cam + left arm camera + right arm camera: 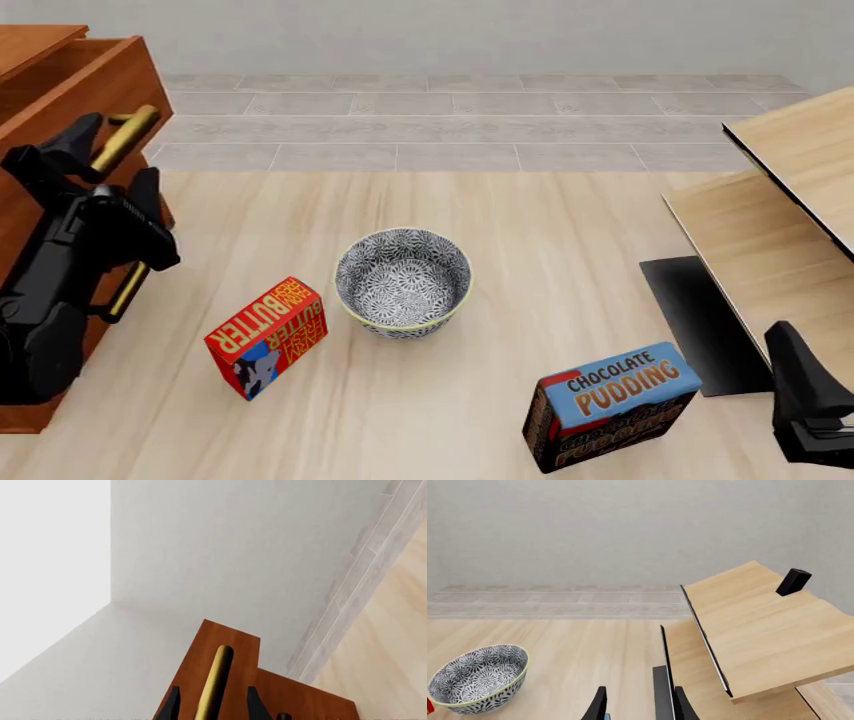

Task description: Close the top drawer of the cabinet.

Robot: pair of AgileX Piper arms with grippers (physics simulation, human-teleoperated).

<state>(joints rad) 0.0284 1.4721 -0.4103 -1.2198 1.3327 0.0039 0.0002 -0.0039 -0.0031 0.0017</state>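
The cabinet (47,75) stands at the table's left edge, reddish-brown wood. Its top drawer (114,80) juts out from the cabinet body, with a brass bar handle (130,132) on its front. My left gripper (110,160) is at that handle. In the left wrist view the drawer front (233,645) fills the low centre. There the brass handle (217,680) runs between the two black fingers (173,706) with a gap on each side, so the left gripper (213,707) is open. My right gripper (640,707) is open and holds nothing, low at the near right.
A patterned bowl (402,281) sits mid-table, a red butter box (267,335) to its left and a chocolate pudding box (611,403) at the near right. A pale wooden slanted stand (767,215) occupies the right side. A lower drawer's brass handle (128,288) shows beneath the left arm.
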